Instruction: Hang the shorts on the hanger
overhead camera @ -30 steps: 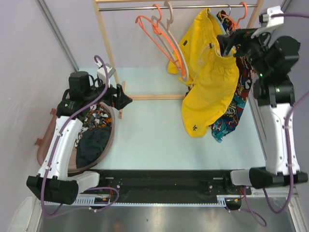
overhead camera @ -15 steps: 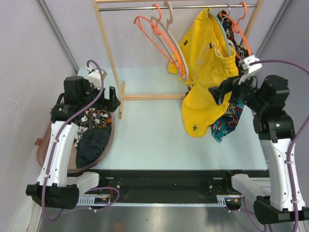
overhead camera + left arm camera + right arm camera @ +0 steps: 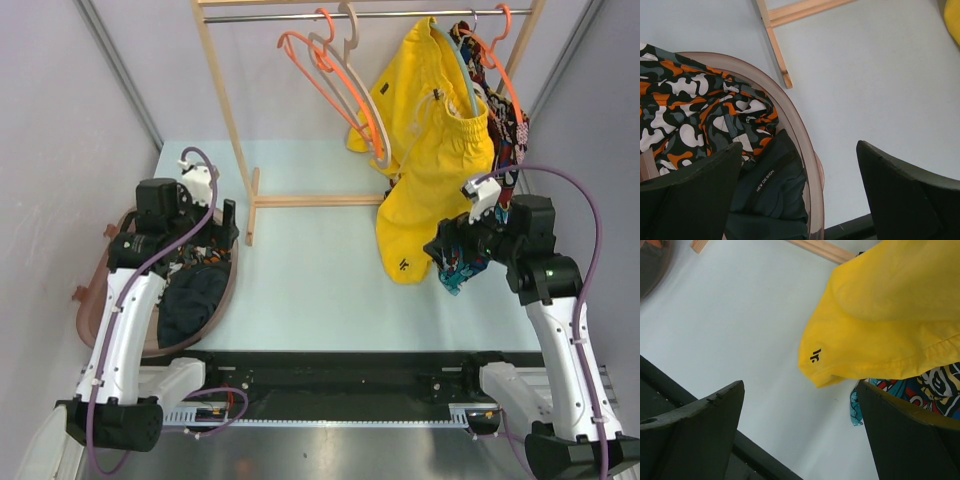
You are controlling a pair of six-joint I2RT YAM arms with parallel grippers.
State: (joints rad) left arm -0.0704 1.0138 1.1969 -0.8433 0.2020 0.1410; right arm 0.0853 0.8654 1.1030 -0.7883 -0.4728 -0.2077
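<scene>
The yellow shorts (image 3: 432, 160) hang from the rack over the pale mint-green hanger (image 3: 458, 62), whose thin arm shows along their top edge. Their lower hem with the small dark logo (image 3: 816, 355) shows in the right wrist view (image 3: 890, 310). My right gripper (image 3: 447, 247) is open and empty, low beside the shorts' hem and apart from it; its jaws (image 3: 800, 440) stand wide over the table. My left gripper (image 3: 228, 222) is open and empty over the basket's right rim (image 3: 797, 195).
The wooden rack (image 3: 228, 120) holds orange hangers (image 3: 330, 70) and a beige hanger (image 3: 362, 75). A comic-print garment (image 3: 488, 225) hangs behind the shorts. A brown basket (image 3: 98, 300) at the left holds an orange-black-white cloth (image 3: 700, 105) and a dark garment (image 3: 770, 190).
My right gripper has left the shorts' waistband at the hanger and come down and back toward the near side. The left gripper has drawn back a little over the basket.
</scene>
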